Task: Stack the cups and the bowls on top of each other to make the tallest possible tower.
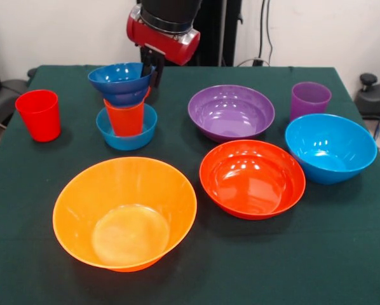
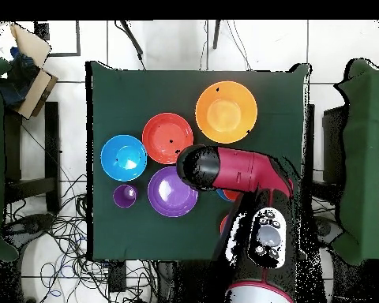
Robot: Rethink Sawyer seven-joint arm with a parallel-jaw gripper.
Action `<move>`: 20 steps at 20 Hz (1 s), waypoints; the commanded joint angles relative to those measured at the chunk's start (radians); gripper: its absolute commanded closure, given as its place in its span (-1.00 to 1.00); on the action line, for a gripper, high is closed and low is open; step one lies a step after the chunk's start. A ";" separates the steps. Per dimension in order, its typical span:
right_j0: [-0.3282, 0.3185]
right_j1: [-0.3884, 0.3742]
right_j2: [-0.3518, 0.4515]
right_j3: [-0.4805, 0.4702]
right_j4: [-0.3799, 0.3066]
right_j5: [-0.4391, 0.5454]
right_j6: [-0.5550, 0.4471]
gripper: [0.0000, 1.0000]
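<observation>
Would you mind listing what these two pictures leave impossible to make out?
- Small stack of orange-red cup in small light blue bowl: in the overhead view the red arm covers it.
- Red cup: also unseen overhead.
- Arm, front view: cut off by the top edge.

Setting: robotics lab. Evidence: the red and black arm (image 2: pixel 240 170) works at a single table (image 1: pixel 190 279) draped in dark green cloth, loose cables (image 2: pixel 54 229) sprawl over the white tiled floor (image 2: pixel 169 43), bare white wall (image 1: pixel 63 32) behind.
</observation>
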 commanded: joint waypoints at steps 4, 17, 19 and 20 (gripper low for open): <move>0.035 0.061 0.054 0.055 0.022 -0.018 0.146 1.00; 0.105 0.116 -0.044 0.023 -0.007 -0.046 0.173 1.00; 0.105 0.126 -0.043 0.020 -0.001 -0.059 0.172 1.00; 0.113 0.127 -0.046 0.030 0.000 -0.076 0.179 1.00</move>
